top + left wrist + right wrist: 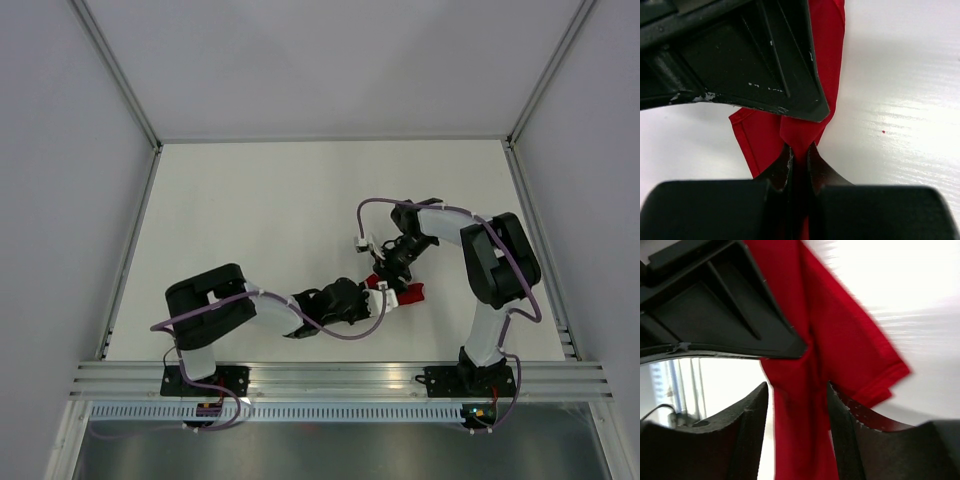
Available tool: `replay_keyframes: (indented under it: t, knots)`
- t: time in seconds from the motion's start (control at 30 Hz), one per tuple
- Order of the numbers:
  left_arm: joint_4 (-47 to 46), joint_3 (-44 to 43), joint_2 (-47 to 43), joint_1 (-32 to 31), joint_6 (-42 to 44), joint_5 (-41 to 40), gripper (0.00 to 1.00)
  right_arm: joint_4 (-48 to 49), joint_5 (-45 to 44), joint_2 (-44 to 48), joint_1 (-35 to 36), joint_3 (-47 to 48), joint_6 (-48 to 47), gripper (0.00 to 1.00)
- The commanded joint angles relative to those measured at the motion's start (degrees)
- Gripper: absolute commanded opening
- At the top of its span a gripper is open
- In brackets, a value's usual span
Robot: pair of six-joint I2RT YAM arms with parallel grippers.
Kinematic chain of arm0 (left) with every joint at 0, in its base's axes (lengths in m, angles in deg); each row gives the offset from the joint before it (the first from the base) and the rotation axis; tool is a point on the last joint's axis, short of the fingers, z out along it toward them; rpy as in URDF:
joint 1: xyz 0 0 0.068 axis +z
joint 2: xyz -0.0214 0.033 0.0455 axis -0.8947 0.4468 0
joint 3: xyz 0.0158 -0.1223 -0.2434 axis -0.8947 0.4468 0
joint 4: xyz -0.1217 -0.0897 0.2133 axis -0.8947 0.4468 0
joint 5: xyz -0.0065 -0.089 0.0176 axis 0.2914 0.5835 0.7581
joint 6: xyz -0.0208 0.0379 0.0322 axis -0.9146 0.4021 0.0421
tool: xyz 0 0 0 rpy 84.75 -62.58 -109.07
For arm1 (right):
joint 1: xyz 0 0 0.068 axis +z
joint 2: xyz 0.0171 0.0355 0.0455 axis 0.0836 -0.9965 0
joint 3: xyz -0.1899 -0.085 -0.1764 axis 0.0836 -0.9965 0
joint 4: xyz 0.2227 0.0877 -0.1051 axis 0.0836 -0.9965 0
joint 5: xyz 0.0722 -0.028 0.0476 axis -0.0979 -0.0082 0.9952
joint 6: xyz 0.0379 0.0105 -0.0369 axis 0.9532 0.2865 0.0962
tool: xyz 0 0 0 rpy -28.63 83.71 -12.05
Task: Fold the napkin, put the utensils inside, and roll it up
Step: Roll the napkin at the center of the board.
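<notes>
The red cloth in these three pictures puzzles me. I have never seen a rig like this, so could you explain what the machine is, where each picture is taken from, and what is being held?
The machine is a pair of robot arms, a left arm and a right arm, bolted at the near edge of a white table. Each ends in a two-finger gripper. The wide picture looks down from above and behind them. The other two come from cameras on the wrists, so each shows its own black fingers up close. The red cloth is the napkin, bunched up between the arms. The left gripper is shut, pinching a fold of it. The right gripper has its fingers apart with cloth between them, so it seems not to clamp.
</notes>
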Motion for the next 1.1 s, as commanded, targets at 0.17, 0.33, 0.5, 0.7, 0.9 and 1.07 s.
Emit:
replay_keyframes:
  t: [0.17, 0.33, 0.5, 0.7, 0.9, 1.07]
  knots:
    - [13.2, -0.7, 0.4, 6.1, -13.7, 18.1, 0.02, 16.4, -2.1, 12.1, -3.9, -1.6, 9.4, 0.61]
    - [21.5, -5.7, 2.3, 9.3, -16.9, 24.4, 0.02, 23.0, 0.3, 18.6, -7.8, -5.6, 13.6, 0.63]
    - [26.9, -8.9, 4.3, 13.3, -19.8, 30.6, 0.02, 25.6, 1.5, 27.8, -9.2, -11.6, 13.9, 0.64]
    - [35.6, -15.5, 8.8, 16.5, -22.8, 38.1, 0.02, 28.9, 2.4, 37.4, -9.1, -23.7, 8.9, 0.66]
    - [40.7, -18.8, 13.0, 18.5, -23.5, 42.1, 0.02, 40.0, -5.5, 47.9, -5.3, -35.7, 9.1, 0.71]
    - [43.0, -21.1, 15.8, 20.4, -25.0, 46.3, 0.02, 45.0, -10.7, 48.1, 0.5, -39.3, 9.1, 0.71]
